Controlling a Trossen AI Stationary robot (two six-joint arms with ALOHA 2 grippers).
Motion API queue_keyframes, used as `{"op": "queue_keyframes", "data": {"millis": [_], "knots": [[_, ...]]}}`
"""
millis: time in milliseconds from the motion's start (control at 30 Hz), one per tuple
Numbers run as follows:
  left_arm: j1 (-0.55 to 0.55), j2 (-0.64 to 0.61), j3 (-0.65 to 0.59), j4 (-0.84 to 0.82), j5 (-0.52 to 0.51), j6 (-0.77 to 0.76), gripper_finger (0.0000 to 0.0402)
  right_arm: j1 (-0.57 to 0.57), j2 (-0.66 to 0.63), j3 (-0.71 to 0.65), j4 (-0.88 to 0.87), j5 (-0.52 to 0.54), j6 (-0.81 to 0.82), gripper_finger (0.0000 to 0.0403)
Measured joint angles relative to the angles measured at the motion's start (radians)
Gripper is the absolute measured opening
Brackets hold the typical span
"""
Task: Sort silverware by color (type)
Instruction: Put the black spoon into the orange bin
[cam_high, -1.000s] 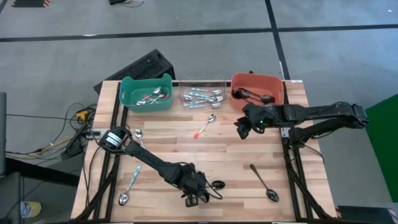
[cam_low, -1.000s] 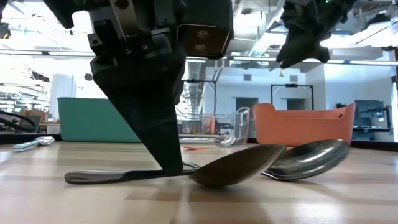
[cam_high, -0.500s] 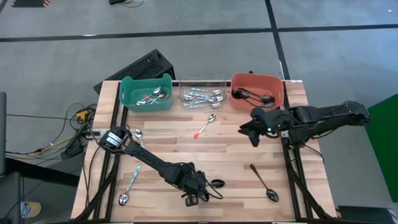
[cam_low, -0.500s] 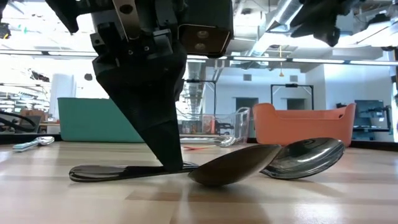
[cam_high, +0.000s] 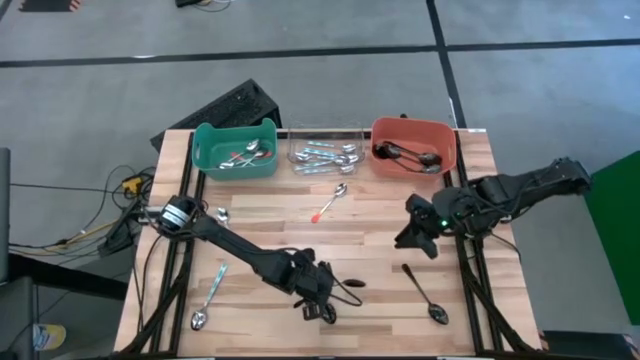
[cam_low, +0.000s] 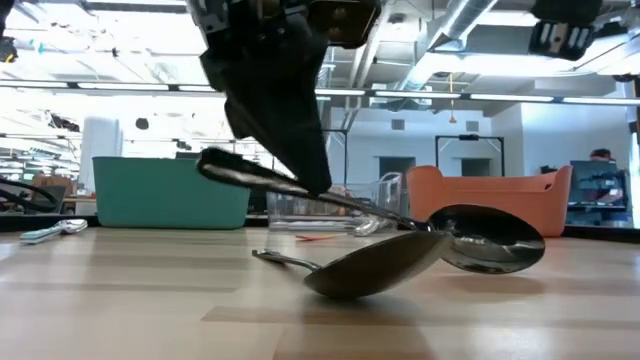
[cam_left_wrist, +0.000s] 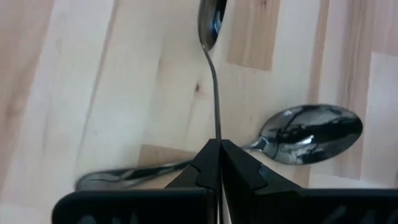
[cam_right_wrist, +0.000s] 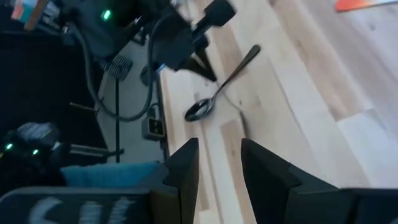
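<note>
Table: we see a pale butcher-block table (cam_high: 270, 225) on grey floor, with a bright workshop behind it in the low view.
Bins: a teal bin (cam_high: 235, 150), a clear bin (cam_high: 326, 155) and an orange bin (cam_high: 413, 146) stand in a row along the table's far edge, each holding spoons.
Left arm: it reaches from the table's left edge low across the wood toward the near edge, in front of the clear bin.
Left gripper (cam_high: 322, 292): its fingers are pinched together on the handle of a dark-handled spoon (cam_left_wrist: 213, 37), which the low view shows lifted at a tilt, bowl end lowest.
Second spoon (cam_left_wrist: 311, 132): it lies on the wood just beside the held one.
Right arm: it comes in from the table's right edge, bent at the elbow, in front of the orange bin.
Right gripper (cam_high: 415, 233): its fingers stand apart, holding nothing, above bare wood.
Dark spoon (cam_high: 424, 294): it lies near the front right corner, close to the right gripper.
Orange-handled spoon (cam_high: 330, 202): it lies just in front of the clear bin.
Teal-handled spoon (cam_high: 209, 297): it lies near the front left corner.
Small spoon (cam_high: 224, 218): it lies in front of the teal bin, beside the left arm.
</note>
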Motion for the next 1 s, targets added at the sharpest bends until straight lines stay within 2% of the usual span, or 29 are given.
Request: {"op": "queue_keyframes", "data": {"millis": [467,700,1000], "knots": [[0.008,0.000,-0.001,-0.014,0.035,0.077,0.0000,0.026,0.022,0.000,-0.019,0.026,0.008,0.0141],[0.007,0.000,-0.001,-0.012,0.035,0.077,0.0000,0.081,0.143,0.000,-0.008,0.027,-0.191,0.0141],[0.007,0.000,-0.001,-0.011,0.035,0.077,0.0000,0.143,0.307,0.000,0.088,0.028,-0.255,0.0141]]}}
